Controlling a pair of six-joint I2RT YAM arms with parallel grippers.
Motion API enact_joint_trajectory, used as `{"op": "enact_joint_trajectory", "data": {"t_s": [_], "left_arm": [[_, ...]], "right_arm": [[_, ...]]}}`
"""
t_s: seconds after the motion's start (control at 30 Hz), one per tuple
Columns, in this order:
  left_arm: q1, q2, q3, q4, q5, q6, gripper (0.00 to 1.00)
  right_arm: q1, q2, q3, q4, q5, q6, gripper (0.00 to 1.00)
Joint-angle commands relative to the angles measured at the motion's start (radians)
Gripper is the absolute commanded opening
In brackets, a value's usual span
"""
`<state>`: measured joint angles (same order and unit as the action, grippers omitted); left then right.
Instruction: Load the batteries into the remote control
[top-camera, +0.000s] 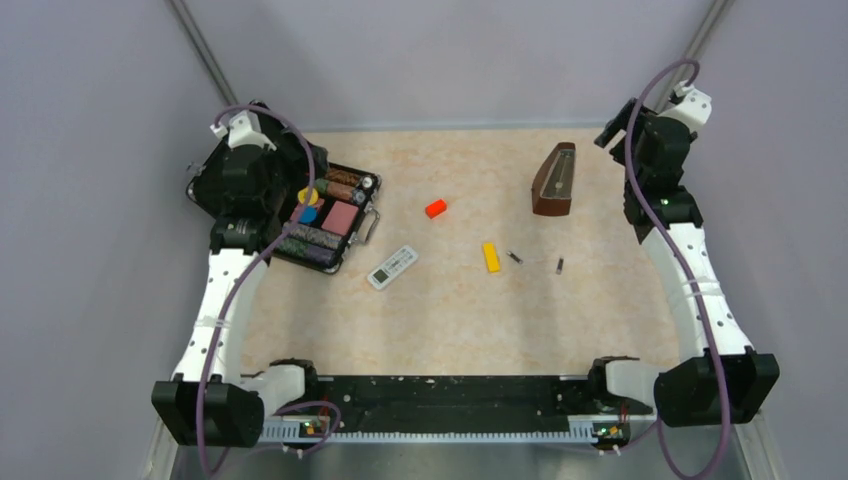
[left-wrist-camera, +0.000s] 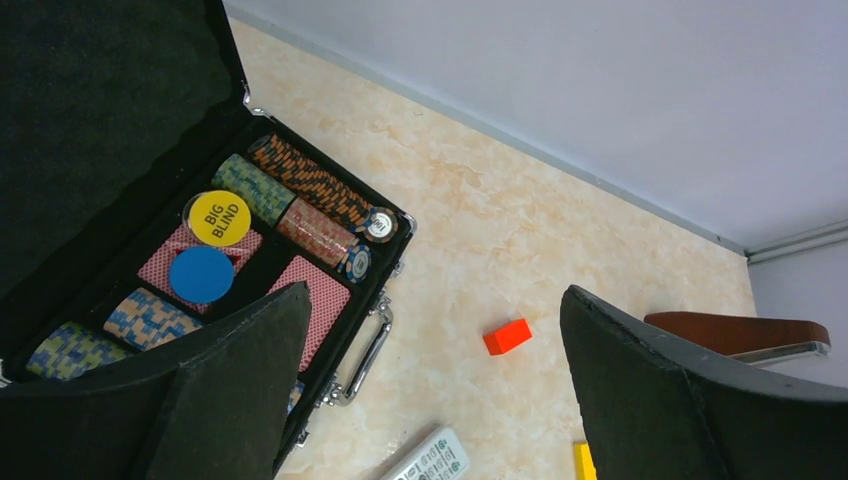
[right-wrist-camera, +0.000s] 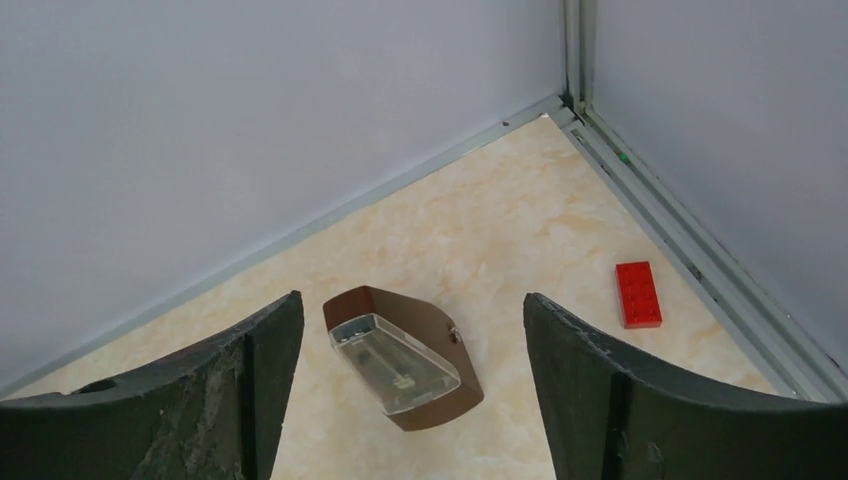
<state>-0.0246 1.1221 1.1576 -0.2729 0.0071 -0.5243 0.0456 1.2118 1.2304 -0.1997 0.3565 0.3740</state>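
The white remote control (top-camera: 392, 267) lies face up, buttons showing, near the table's middle left; its end shows at the bottom of the left wrist view (left-wrist-camera: 430, 463). Two slim dark batteries lie right of centre, one (top-camera: 515, 257) beside the yellow block (top-camera: 491, 257) and one (top-camera: 559, 266) further right. My left gripper (left-wrist-camera: 435, 292) is open and empty, raised over the chip case at the far left (top-camera: 295, 165). My right gripper (right-wrist-camera: 412, 296) is open and empty, raised at the far right corner (top-camera: 612, 130). The batteries do not show in either wrist view.
An open black poker chip case (top-camera: 325, 215) sits far left, next to the remote. A red block (top-camera: 435, 208) lies behind the remote. A brown metronome (top-camera: 554, 180) lies far right of centre. A red brick (right-wrist-camera: 637, 293) lies by the right wall.
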Motion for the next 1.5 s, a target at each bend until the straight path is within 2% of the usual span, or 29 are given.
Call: {"op": "enact_joint_trajectory", "data": {"t_s": [0.0, 0.07, 0.23, 0.27, 0.33, 0.43, 0.53, 0.7, 0.87, 1.03, 1.2, 1.37, 1.47], "left_arm": [[0.011, -0.015, 0.01, 0.03, -0.014, 0.0, 0.99], [0.01, -0.051, -0.04, 0.096, 0.023, 0.009, 0.99], [0.018, -0.113, -0.226, 0.307, 0.076, 0.012, 0.99], [0.018, -0.107, -0.234, 0.308, 0.103, 0.029, 0.99], [0.018, -0.074, -0.232, 0.285, 0.285, 0.16, 0.99], [-0.017, 0.013, -0.202, 0.152, 0.329, 0.26, 0.97], [-0.091, 0.086, -0.195, 0.069, 0.283, 0.328, 0.95], [-0.268, 0.154, -0.249, 0.121, 0.147, 0.338, 0.95], [-0.368, 0.265, -0.25, 0.109, 0.065, 0.363, 0.92], [-0.456, 0.439, -0.124, -0.128, 0.022, 0.454, 0.87], [-0.494, 0.529, -0.112, -0.151, -0.057, 0.484, 0.85], [-0.498, 0.576, -0.1, -0.166, -0.059, 0.515, 0.85], [-0.504, 0.604, -0.092, -0.199, -0.058, 0.553, 0.81]], "right_arm": [[0.0, -0.049, 0.001, 0.084, -0.037, 0.032, 0.9], [-0.001, -0.041, 0.007, 0.08, -0.075, 0.027, 0.98], [0.0, -0.022, 0.024, 0.067, -0.156, 0.026, 0.99], [-0.001, -0.021, 0.023, 0.065, -0.166, 0.028, 0.99], [0.0, -0.022, 0.022, 0.064, -0.177, 0.031, 0.99], [-0.001, -0.02, 0.023, 0.067, -0.225, 0.021, 0.99], [0.0, -0.01, 0.029, 0.061, -0.269, 0.02, 0.99], [0.0, -0.005, 0.032, 0.04, -0.301, 0.027, 0.99], [-0.001, -0.01, 0.023, 0.012, -0.345, 0.032, 0.98], [-0.001, -0.02, -0.004, -0.01, -0.351, 0.03, 0.97], [-0.001, -0.015, -0.008, -0.028, -0.385, 0.022, 0.97], [0.0, -0.007, -0.007, -0.038, -0.386, 0.025, 0.97], [-0.001, -0.005, -0.006, -0.042, -0.391, 0.033, 0.97]]}}
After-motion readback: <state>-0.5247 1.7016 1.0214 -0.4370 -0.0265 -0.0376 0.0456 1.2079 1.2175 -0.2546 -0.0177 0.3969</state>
